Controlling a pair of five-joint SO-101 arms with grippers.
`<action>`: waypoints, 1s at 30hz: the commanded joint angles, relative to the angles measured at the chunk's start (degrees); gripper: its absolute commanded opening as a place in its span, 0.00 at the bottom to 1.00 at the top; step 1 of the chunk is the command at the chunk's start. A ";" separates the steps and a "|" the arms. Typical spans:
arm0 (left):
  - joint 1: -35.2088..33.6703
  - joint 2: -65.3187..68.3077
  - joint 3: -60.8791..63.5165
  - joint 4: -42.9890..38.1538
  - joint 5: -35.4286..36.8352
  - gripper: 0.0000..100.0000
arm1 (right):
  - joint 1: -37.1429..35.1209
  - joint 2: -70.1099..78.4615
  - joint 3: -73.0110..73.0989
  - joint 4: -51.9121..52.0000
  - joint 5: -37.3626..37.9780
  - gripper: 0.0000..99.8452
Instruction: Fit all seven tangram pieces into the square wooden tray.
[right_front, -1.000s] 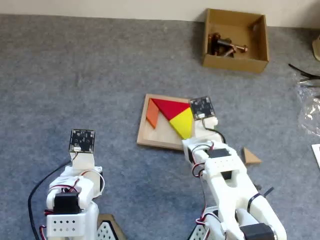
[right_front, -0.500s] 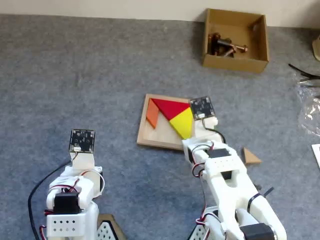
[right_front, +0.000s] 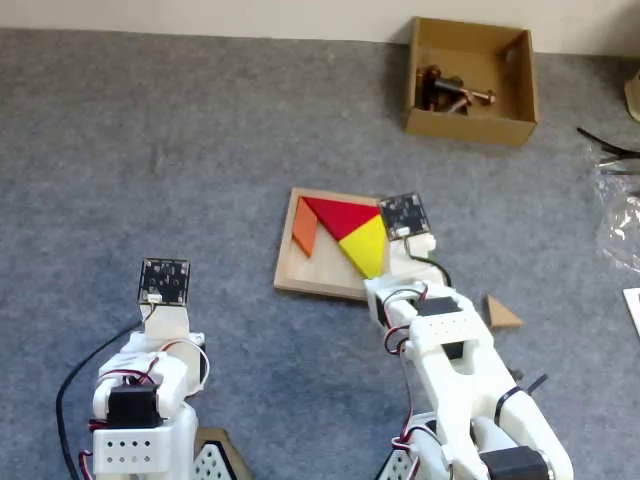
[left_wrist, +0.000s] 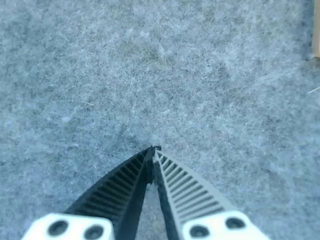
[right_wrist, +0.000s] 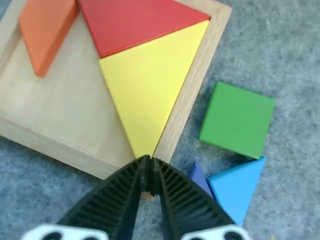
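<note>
Looking down from high: tray (right_front: 318, 268) midway on counter (right_front: 150, 150), with red triangle (right_front: 340, 214), yellow triangle (right_front: 367, 246) and orange piece (right_front: 303, 228) seated.

Over the left wrist: left hand (left_wrist: 154, 150) clenched on nothing above the counter.

Over the right wrist: right hand (right_wrist: 149, 160) clenched empty at the tray rim, green square (right_wrist: 237, 120) and blue triangle (right_wrist: 239, 186) just outside. Could clip the rim and shove the tray if lowered. No shift since half a second ago.

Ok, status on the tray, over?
Left gripper, right gripper: jaws shut, empty. Square wooden tray holds orange parallelogram, red triangle, yellow triangle. Green square, blue triangle lie outside. Nothing blocking.
</note>
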 joint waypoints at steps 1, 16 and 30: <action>-0.75 -0.31 1.27 0.44 -0.35 0.01 | 2.33 -2.15 -0.48 0.40 -0.70 0.01; -0.75 -0.31 1.27 0.44 -0.35 0.01 | 15.60 -1.98 -17.54 18.95 -5.19 0.01; -0.75 -0.31 1.27 0.44 -0.35 0.01 | 16.66 6.02 -29.23 29.23 0.00 0.16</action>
